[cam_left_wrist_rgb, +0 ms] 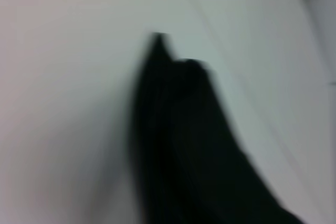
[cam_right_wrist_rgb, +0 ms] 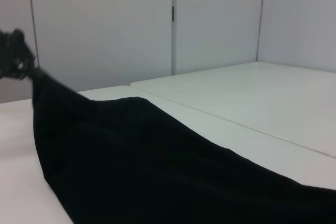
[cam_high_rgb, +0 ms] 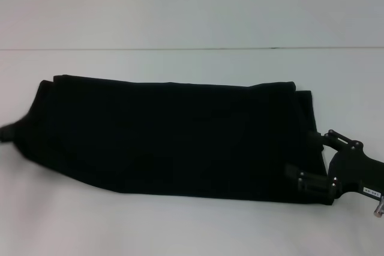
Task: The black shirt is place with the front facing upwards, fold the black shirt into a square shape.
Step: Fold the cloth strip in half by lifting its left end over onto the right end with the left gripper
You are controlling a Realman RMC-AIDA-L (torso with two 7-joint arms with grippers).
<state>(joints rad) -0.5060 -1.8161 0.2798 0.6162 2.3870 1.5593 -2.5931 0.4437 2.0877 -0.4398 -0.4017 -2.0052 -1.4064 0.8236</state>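
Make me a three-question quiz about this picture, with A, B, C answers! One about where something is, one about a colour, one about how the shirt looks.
1. Where is the right gripper?
A. At the shirt's right end
B. Over the shirt's middle
C. Far behind the shirt

2. What colour is the shirt?
A. White
B. Red
C. Black

3. How does the shirt lie on the table?
A. Rolled into a ball
B. Folded into a long band
C. Spread flat with sleeves out

Answers:
1. A, the head view shows it at the shirt's right end.
2. C, the cloth is black in all views.
3. B, it stretches left to right as a long strip with no sleeves sticking out, and its left tip is lifted at the left gripper.
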